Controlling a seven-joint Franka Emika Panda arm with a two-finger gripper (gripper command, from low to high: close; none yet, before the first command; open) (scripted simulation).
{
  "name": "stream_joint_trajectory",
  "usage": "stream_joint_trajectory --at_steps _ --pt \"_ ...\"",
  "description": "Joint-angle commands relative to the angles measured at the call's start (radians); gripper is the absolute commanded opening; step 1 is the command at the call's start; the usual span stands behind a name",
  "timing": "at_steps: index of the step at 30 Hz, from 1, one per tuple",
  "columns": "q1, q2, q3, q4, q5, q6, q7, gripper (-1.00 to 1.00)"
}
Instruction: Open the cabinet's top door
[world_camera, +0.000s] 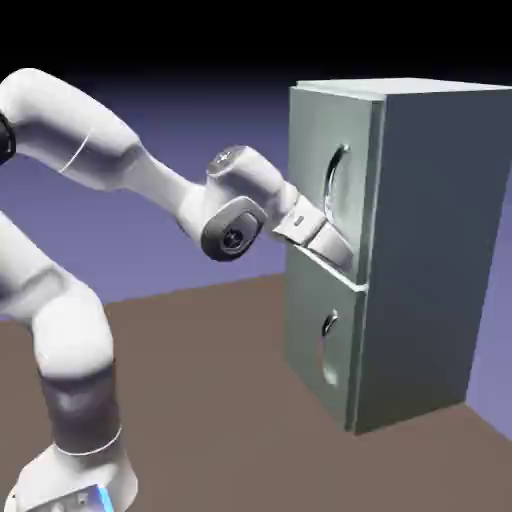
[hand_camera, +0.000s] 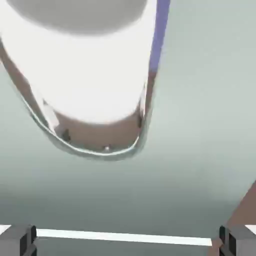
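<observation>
My gripper (hand_camera: 128, 240) spans the hand view's bottom edge, fingers apart. The top door (world_camera: 308, 150) — pale grey-green, curved silver handle (world_camera: 330, 180) — stands upper right in the exterior view, long axis upright, facing left.

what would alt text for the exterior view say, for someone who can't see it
A white robot arm reaches right, its hand close to the lower part of the top door of a grey-green cabinet, below the curved silver handle. Both doors look closed; a smaller handle marks the lower one.
</observation>
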Motion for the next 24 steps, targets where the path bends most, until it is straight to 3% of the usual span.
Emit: stream_joint_trajectory --at_steps 1,13,24 --pt "0.036 0.004 0.015 0.0 -0.041 -0.03 0.012 1.0" --pt "0.435 0.04 0.163 0.007 -0.537 -0.352 0.118 1.0" --pt "0.457 -0.073 0.007 0.025 -1.015 -0.323 -0.129 1.0"
